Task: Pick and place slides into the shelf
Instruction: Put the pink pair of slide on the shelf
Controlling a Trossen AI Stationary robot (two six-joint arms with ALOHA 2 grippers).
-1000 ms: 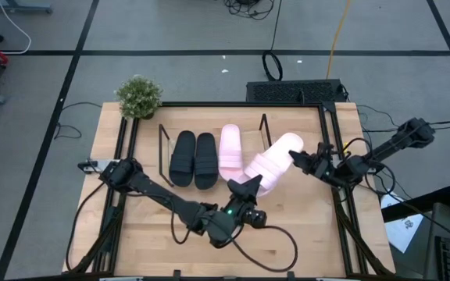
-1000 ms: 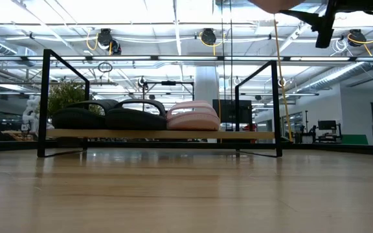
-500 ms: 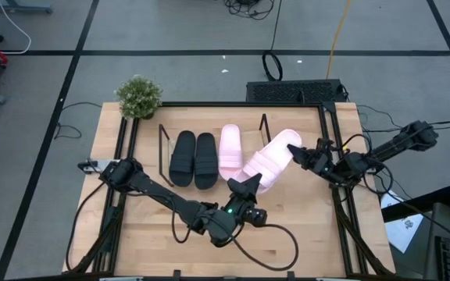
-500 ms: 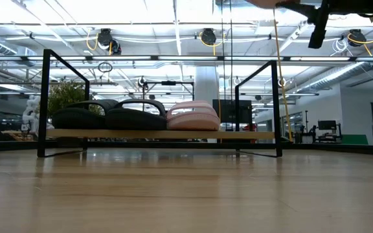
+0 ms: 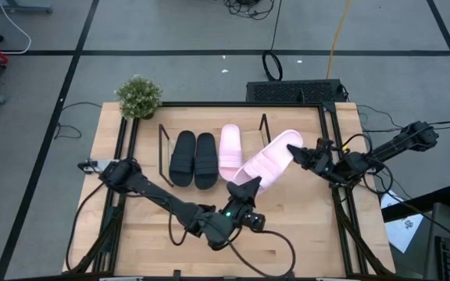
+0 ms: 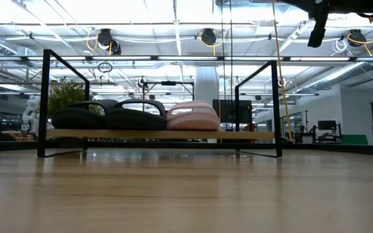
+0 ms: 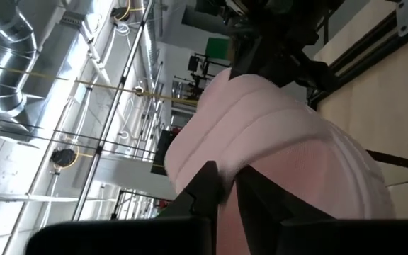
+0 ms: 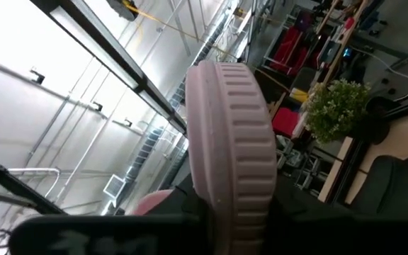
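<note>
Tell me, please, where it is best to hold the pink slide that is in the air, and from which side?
Probably by its far end, as now. The raised pink slide hangs diagonally over the shelf, long and bendy. The left gripper is letting go of the near end, coming from the table's front; the right gripper pinches the far end's edge from the right. An end grip keeps the sole free to be lowered beside the other pink slide.

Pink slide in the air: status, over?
Right gripper shut on fourth pink slide: left gripper letting go at heel, right gripper at toe. Held over shelf. Three slides racked. Wire end post under it.
</note>
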